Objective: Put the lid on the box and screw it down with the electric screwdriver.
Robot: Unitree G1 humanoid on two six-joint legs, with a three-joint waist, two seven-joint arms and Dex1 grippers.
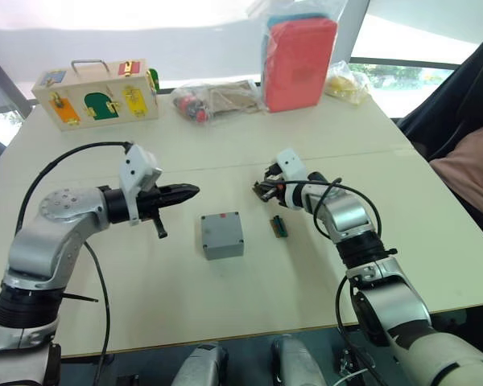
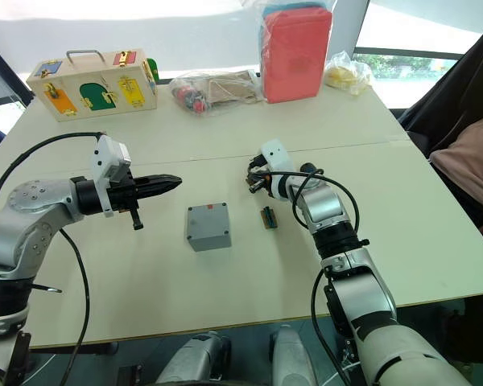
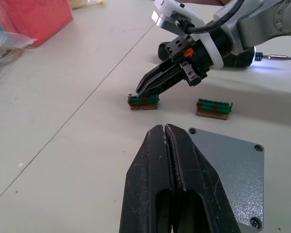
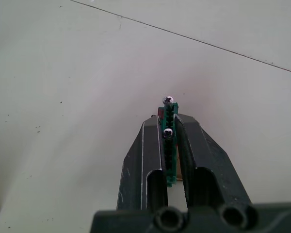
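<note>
Fetching a screw: right gripper (image 4: 168, 127) closes on a screw in a green connector piece (image 4: 169, 145) near the lidded box (image 1: 222, 235); left gripper (image 3: 165, 138) closed, empty. Next, screwdriver pickup.

A robotics test lab or workroom, by the look of it: a plain cream table (image 1: 322, 265) by bright windows (image 1: 398, 80), set w/ training props rather than real work. At the far edge, a wooden latch box (image 1: 97, 94) w/ coloured locks, clear bags of small parts (image 1: 213, 100), a red case (image 1: 299, 64) in plastic wrap. Small green connector pieces (image 3: 213, 108) lie mid-table beside a grey box (image 1: 222, 235).
</note>
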